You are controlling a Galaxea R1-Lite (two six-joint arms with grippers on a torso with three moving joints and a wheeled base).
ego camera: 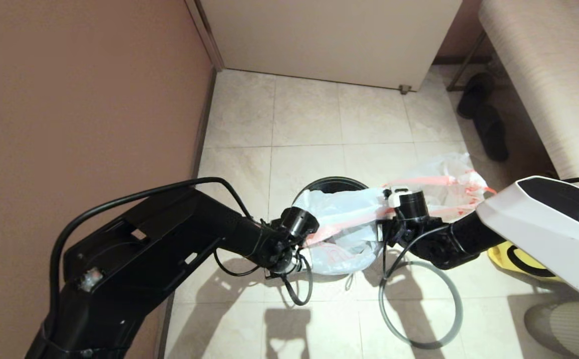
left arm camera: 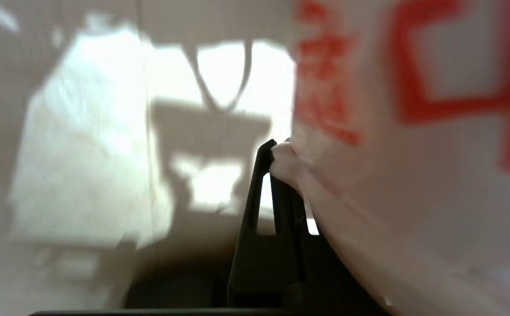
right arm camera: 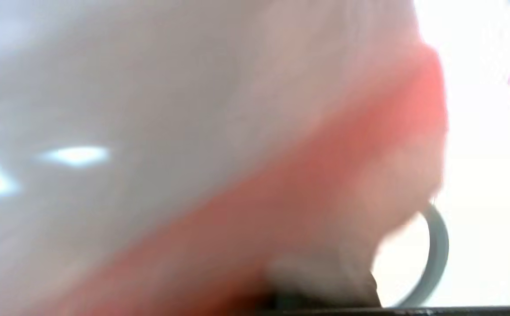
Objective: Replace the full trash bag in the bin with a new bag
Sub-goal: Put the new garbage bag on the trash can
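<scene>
The new bag (ego camera: 345,225), plain translucent film with a pink-red band and red print, hangs stretched between my two grippers over the black bin (ego camera: 332,183), hiding most of it. My left gripper (ego camera: 309,238) is shut on the bag's left edge. In the left wrist view its fingertips (left arm camera: 274,153) pinch a fold of film (left arm camera: 395,184). My right gripper (ego camera: 383,230) holds the right edge. Film (right arm camera: 193,109) fills the right wrist view and hides its fingers. The full trash bag (ego camera: 446,184) lies crumpled on the floor behind my right wrist.
The bin's grey hoop (ego camera: 461,311) lies loose on the tiles below my right arm and shows as a grey hoop (right arm camera: 440,250) past the film. A yellow fabric bag (ego camera: 513,259) sits right, black slippers (ego camera: 486,122) and a bench (ego camera: 543,75) beyond. A brown wall (ego camera: 85,99) runs along the left.
</scene>
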